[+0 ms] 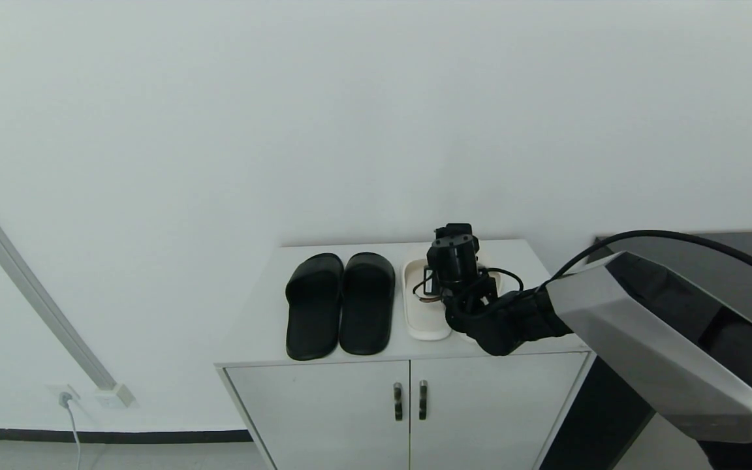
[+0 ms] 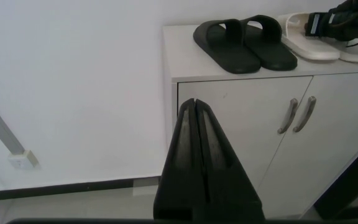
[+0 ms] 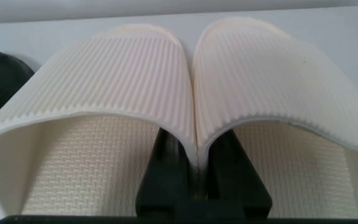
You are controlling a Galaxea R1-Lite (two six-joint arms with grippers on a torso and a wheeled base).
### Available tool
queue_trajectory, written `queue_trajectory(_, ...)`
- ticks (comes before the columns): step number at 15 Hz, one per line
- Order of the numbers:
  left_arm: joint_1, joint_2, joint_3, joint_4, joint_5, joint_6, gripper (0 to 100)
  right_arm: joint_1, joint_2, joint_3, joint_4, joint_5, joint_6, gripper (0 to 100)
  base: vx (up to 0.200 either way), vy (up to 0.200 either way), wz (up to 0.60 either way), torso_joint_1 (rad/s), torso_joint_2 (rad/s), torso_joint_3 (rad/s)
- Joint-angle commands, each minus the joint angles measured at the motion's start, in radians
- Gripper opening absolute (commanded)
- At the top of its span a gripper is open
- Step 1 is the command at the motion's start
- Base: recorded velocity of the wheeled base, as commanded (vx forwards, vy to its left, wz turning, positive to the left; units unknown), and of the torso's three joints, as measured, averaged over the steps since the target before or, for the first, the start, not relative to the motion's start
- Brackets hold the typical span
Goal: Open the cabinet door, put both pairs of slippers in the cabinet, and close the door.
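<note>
Right wrist view: right gripper [image 3: 197,167] is nearest, with one finger under each strap of the cream slippers [image 3: 135,74]. Its jaws are narrowed onto the two inner strap walls where they meet, pinching the pair as one. The pair lies side by side on the cabinet top [image 3: 353,25]. Judged light foam; the ribbed straps look soft and bendy, so one slipper could sag or slide out. The joined strap walls look like the best hold. Left wrist view: left gripper [image 2: 195,106] has its fingers pressed together, empty, low before the closed cabinet doors [image 2: 241,118]. Farther off, the black slippers [image 2: 244,43] sit on top, just beside the cream pair, on its left.
</note>
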Motion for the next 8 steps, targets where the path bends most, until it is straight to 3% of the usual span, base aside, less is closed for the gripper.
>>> queue_trajectory(1,0.000,0.000,0.001,0.000,0.000,0.000,0,0.006,-0.044,0.014,-0.004,-0.005,0.002,0,0.000,0.000,0.00,0.000,0.00,0.000)
queue_trajectory(4,0.000,0.000,0.001,0.000,0.000,0.001,0,0.027,-0.229,0.204,-0.004,-0.003,0.000,0,0.000,0.000,0.00,0.000,0.00,0.000)
queue_trajectory(5,0.000,0.000,-0.001,-0.001,0.000,0.003,0,0.041,-0.330,0.325,-0.008,0.016,0.000,0,0.000,0.000,0.00,0.000,0.00,0.000)
queue_trajectory(8,0.000,0.000,0.001,-0.001,0.001,0.007,0,0.121,-0.620,0.683,-0.034,0.181,0.000,0,0.000,0.000,0.00,0.000,0.00,0.000)
